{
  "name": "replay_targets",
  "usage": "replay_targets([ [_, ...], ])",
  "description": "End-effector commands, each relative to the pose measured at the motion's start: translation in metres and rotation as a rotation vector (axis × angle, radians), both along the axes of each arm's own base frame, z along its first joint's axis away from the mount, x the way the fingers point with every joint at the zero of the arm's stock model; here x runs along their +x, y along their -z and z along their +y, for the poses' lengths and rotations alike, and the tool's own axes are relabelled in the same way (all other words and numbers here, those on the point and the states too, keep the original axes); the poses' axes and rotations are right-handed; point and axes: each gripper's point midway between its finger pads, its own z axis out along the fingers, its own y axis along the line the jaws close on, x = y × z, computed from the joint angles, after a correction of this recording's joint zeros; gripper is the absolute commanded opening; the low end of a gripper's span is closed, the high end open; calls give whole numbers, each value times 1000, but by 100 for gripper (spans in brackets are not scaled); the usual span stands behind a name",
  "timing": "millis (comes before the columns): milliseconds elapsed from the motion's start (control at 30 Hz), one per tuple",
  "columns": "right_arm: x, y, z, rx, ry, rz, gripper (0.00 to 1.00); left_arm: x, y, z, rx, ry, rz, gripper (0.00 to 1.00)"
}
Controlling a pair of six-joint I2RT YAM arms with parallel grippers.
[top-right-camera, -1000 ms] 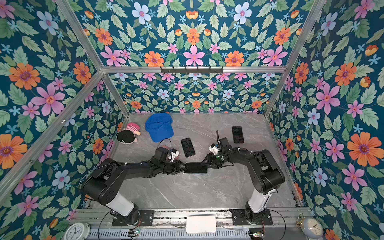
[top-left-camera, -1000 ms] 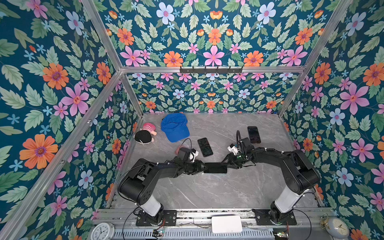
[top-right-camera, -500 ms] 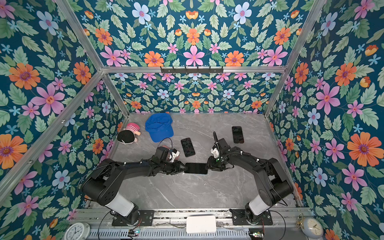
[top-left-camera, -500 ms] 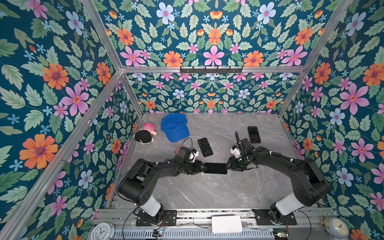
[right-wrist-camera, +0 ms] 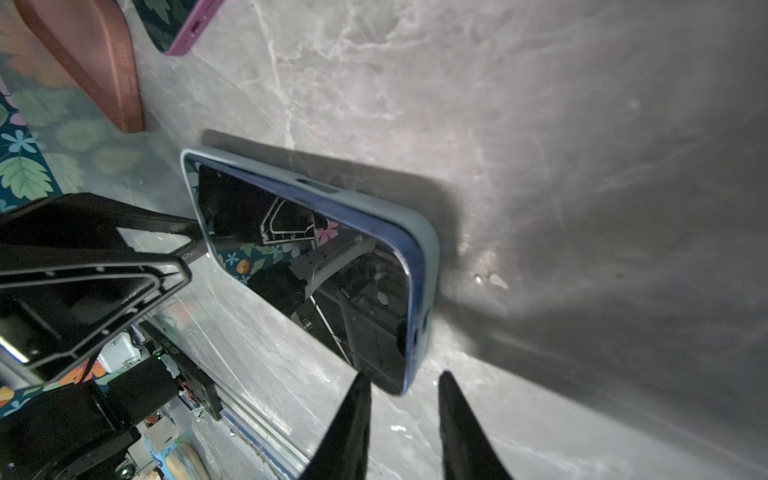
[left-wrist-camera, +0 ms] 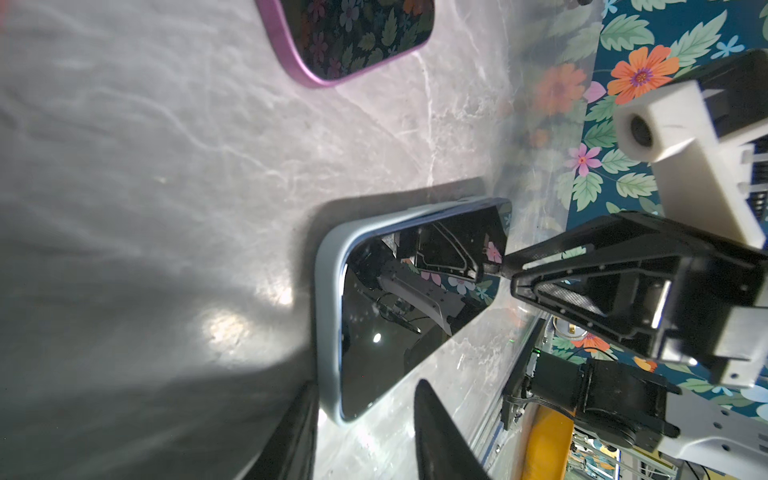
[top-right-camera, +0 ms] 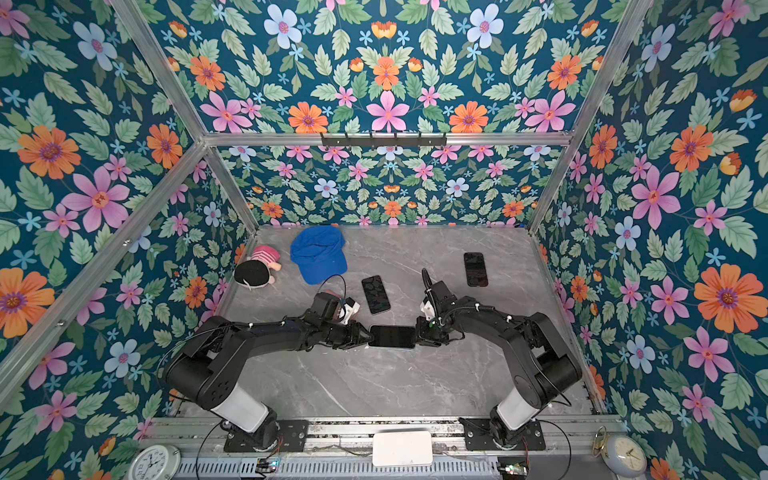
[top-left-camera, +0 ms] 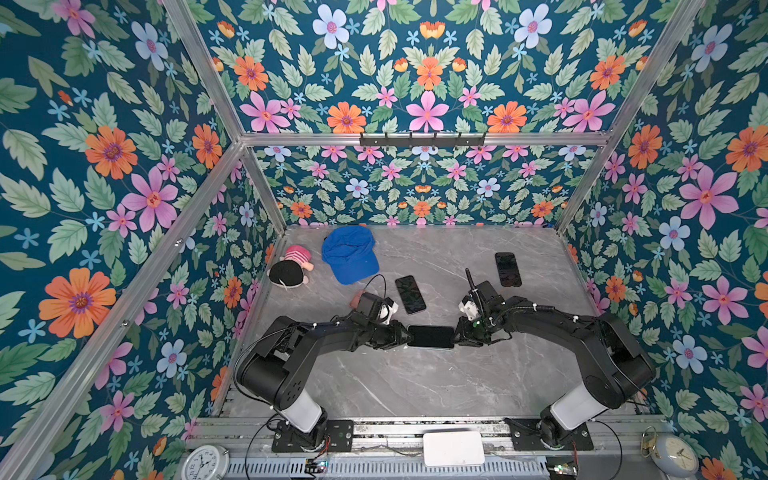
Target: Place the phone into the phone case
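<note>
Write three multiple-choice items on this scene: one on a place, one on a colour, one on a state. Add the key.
1. Where is the cap?
A. Back left of the table, beside the doll
B. Front right corner
C. Dead centre

2. What colour is the case round the middle phone?
A. Red
B. Light blue
C. Yellow

3. How is that phone placed?
A. Standing on edge
B. Lifted in the air
C. Lying on the table, screen up

Key:
1 A: both top views show it near the back wall, left of the middle.
2 B: both wrist views show a pale blue rim.
3 C: its dark glass faces up in every view.
</note>
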Motion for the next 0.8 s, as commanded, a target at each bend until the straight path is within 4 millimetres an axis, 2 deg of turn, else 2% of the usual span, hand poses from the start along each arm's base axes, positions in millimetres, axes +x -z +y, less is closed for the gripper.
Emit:
replay_targets([
  [0, 1, -3, 6, 22, -4, 3, 27, -2, 2, 2, 19, 9, -2, 38],
  [400, -3, -1, 12, 47, -9, 18, 16, -2, 3, 1, 17, 13, 1, 33],
  [767, -8, 2, 18, 71, -10, 36, 14, -4, 6, -3, 8, 18, 9, 31],
])
